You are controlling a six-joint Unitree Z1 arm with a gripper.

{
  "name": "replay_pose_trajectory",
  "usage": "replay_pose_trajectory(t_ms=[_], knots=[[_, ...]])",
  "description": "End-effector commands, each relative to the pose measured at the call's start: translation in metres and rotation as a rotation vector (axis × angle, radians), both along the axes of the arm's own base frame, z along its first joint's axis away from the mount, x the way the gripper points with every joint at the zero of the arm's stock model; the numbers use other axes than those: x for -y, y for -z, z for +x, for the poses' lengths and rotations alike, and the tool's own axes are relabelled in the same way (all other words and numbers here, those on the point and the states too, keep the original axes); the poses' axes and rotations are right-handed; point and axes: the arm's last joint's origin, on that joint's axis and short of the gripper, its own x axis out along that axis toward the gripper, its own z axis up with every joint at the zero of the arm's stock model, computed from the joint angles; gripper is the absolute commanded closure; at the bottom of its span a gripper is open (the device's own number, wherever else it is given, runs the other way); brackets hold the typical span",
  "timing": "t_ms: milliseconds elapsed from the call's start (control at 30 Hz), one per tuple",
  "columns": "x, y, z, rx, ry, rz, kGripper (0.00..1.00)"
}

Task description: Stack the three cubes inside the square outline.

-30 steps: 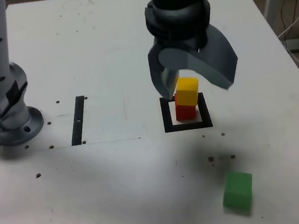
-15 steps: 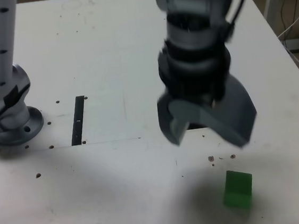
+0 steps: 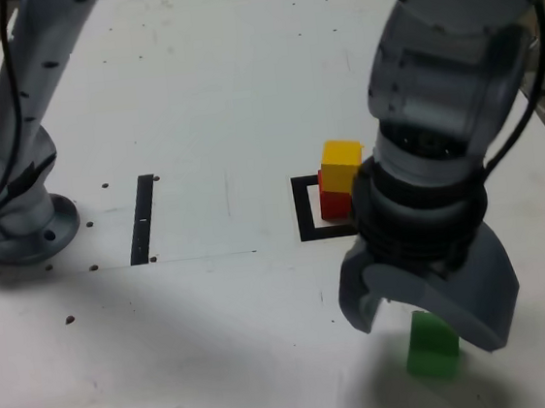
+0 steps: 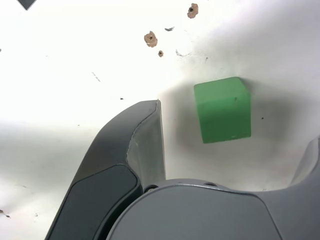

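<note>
**Cubes: 2 stacked in the outline, green one under spread jaws**

Cubes of 3 colours sit on the white table (image 3: 193, 95). The yellow cube (image 3: 342, 164) rests on top of the red cube (image 3: 332, 203), and this stack of 2 stands inside the square outline (image 3: 305, 218), whose black frame shows at the stack's side toward the exterior view's left; the rest of the frame is hidden behind the arm. The yellow block sits slightly askew on the red one.

The green cube (image 3: 431, 345) lies alone on the bare table, nearer the camera than the stack and well apart from it. The gripper (image 3: 428, 312) hangs directly over it, pointing down, with its jaws spread wide and nothing between them but the green block below. In the wrist view the green cube (image 4: 223, 109) sits in the gap between the 2 fingers, closer to neither one clearly; whether a finger touches it cannot be told, though clear table shows around its edges.

A narrow black strip (image 3: 143, 218) lies on the table toward the exterior view's left, near the arm's round base (image 3: 21, 225).
</note>
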Motion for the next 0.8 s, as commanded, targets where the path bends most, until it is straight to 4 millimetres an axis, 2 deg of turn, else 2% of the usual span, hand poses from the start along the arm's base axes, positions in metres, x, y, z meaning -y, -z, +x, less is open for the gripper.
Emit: replay_pose_trajectory(t_ms=[0,500,767], knots=[[0.003,0.006,0.003,-0.015,0.003,0.006,0.00],[0.009,0.033,0.016,-0.056,0.006,0.011,0.01],[0.007,0.041,0.020,-0.076,-0.003,0.011,0.06]])
